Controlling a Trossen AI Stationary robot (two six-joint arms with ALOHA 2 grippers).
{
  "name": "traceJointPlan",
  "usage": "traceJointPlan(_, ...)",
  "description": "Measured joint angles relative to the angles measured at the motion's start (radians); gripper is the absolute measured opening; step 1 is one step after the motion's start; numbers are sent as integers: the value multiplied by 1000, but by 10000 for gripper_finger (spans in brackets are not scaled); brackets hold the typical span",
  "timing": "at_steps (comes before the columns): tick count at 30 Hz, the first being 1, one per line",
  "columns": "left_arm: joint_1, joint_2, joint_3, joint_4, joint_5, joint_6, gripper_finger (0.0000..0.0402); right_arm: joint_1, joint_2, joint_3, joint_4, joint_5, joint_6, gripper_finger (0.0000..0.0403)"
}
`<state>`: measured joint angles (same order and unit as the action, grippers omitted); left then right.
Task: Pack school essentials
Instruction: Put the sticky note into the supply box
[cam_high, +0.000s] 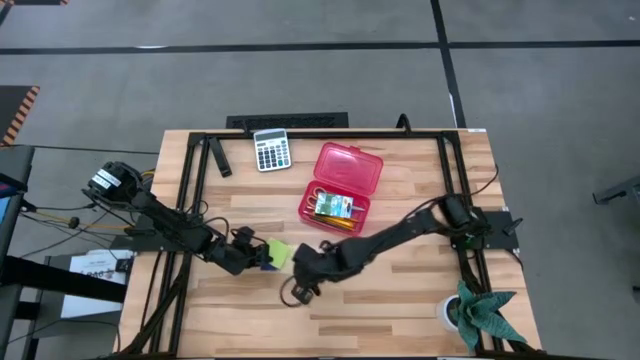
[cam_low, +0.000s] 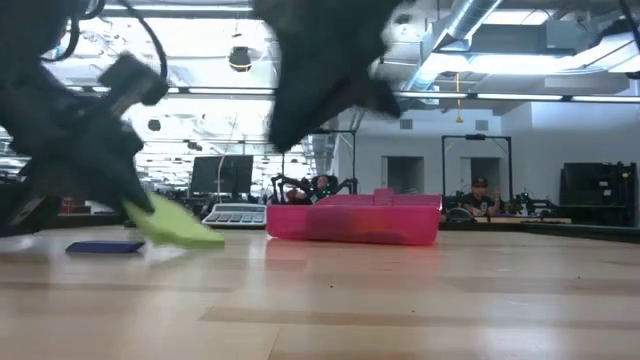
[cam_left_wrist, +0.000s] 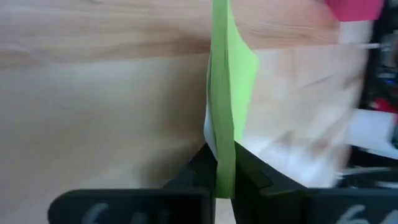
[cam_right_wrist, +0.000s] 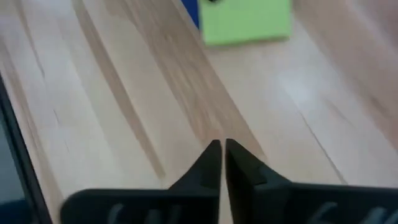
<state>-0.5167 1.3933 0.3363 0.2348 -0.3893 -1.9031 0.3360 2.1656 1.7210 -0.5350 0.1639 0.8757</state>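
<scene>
at the left, the lime-green sticky-note pad (cam_high: 279, 254) is seen clenched edge-on between the fingers of the left gripper (cam_high: 262, 254), tilted, one corner down near the wooden table (cam_high: 400, 310) in the low view. a flat dark blue item (cam_low: 105, 246) is seen lying on the boards just beside it. further back, a grey-white calculator (cam_high: 271, 150) is laid flat near the far edge. to its right, the red translucent plastic case (cam_high: 341, 185) is found open, its lid hinged back; a small green-blue carton (cam_high: 334, 207) and an orange pencil (cam_high: 343, 224) are held in its tray. the right gripper (cam_high: 299, 291) is kept near the pad, fingers pressed together on nothing. smooth bare planks are left free toward the near edge. a potted plant (cam_high: 478, 312) is placed at the near right corner.
</scene>
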Motion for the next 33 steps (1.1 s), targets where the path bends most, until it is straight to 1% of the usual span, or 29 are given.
traceJointPlan(4, 0, 0, 0, 132, -14, 47, 6, 56, -94, -1, -193, 59, 56, 50)
traceJointPlan(8, 0, 0, 0, 288, -44, 153, 9, 98, -177, 0, -288, 82, 116, 104)
traceJointPlan(13, 0, -1, 2, 501, -34, 450, 7, 125, -254, 0, -302, 118, 133, 193)
traceJointPlan(15, 0, -1, 16, 553, -11, 573, 7, 120, -276, 0, -298, 128, 122, 225)
traceJointPlan(17, 0, -2, 39, 576, 14, 668, 8, 102, -285, 1, -292, 134, 113, 247)
traceJointPlan(19, 0, -2, 66, 569, 49, 744, 8, 85, -295, 1, -284, 133, 77, 257)
traceJointPlan(24, -1, -2, 124, 563, 117, 879, 8, 40, -308, 2, -255, 102, -4, 258)
traceJointPlan(28, -1, -2, 143, 509, 115, 893, 8, 22, -309, 2, -202, 33, -63, 256)
traceJointPlan(33, -1, -2, 145, 535, 92, 925, 8, 22, -299, 2, -156, -3, -99, 255)
